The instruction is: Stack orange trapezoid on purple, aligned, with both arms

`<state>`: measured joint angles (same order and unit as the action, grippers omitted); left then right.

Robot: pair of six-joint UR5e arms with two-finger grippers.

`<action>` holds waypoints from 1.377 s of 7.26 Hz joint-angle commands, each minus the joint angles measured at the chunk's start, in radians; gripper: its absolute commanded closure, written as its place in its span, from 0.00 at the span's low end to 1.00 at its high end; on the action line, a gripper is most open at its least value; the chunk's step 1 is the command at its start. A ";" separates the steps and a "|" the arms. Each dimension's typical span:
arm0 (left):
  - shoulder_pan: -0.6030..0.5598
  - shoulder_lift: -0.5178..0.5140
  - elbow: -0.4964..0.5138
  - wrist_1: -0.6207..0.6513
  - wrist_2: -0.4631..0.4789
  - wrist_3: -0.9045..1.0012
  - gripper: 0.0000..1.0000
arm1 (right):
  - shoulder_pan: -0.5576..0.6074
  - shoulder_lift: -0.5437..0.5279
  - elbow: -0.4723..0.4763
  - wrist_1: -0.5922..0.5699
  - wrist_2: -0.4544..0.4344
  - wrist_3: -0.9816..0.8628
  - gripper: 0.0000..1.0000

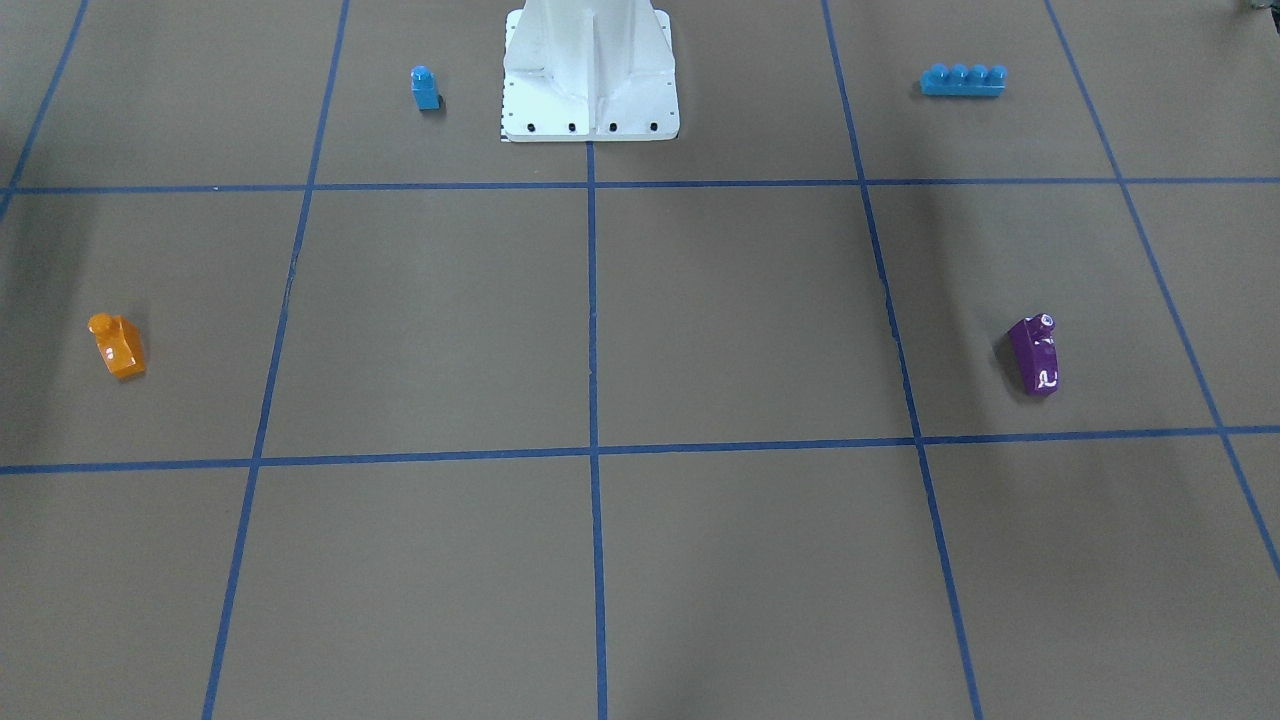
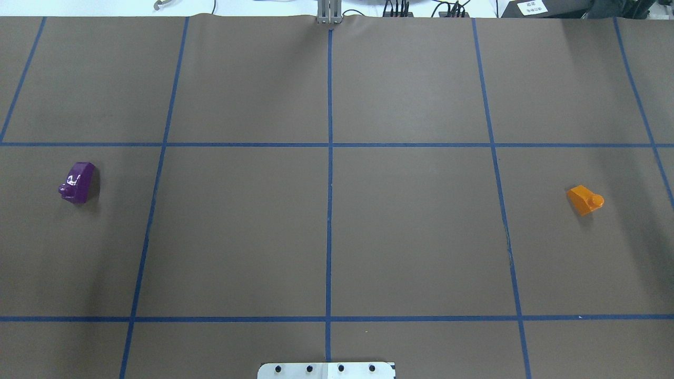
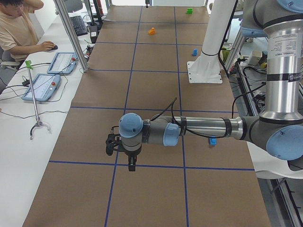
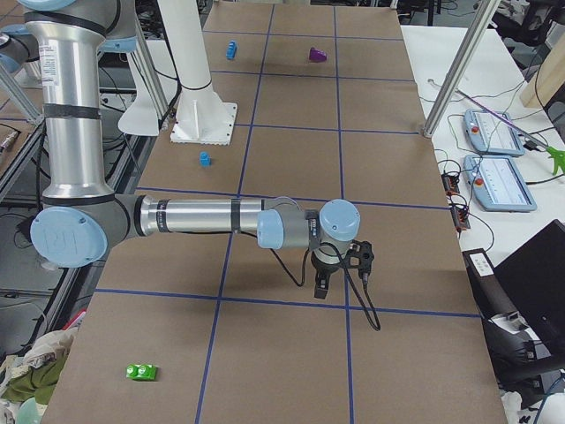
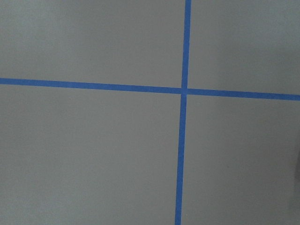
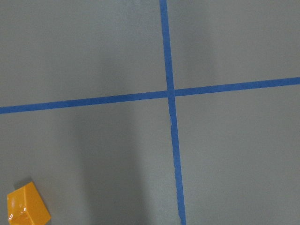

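The orange trapezoid (image 1: 117, 346) lies alone on the brown mat, on the robot's right side; it also shows in the overhead view (image 2: 584, 200) and at the bottom left corner of the right wrist view (image 6: 27, 211). The purple brick (image 1: 1035, 355) lies alone on the robot's left side (image 2: 78, 182). Both arms show only in the side views. My left gripper (image 3: 131, 163) hangs above the mat, pointing down. My right gripper (image 4: 320, 285) does the same at the other end. I cannot tell whether either is open or shut. Neither touches a brick.
A small blue single-stud brick (image 1: 425, 88) and a long blue four-stud brick (image 1: 962, 79) sit either side of the white base (image 1: 590, 70). A green brick (image 4: 141, 372) lies at the table's right end. An operator (image 3: 19, 28) sits beside the table.
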<state>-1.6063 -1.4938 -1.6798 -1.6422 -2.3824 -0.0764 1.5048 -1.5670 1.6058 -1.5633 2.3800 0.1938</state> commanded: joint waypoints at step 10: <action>0.011 0.060 -0.047 -0.074 -0.008 -0.002 0.00 | 0.000 -0.002 0.006 0.000 0.007 0.006 0.00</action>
<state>-1.6005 -1.4344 -1.7280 -1.7150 -2.3899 -0.0770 1.5048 -1.5692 1.6099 -1.5631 2.3851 0.1989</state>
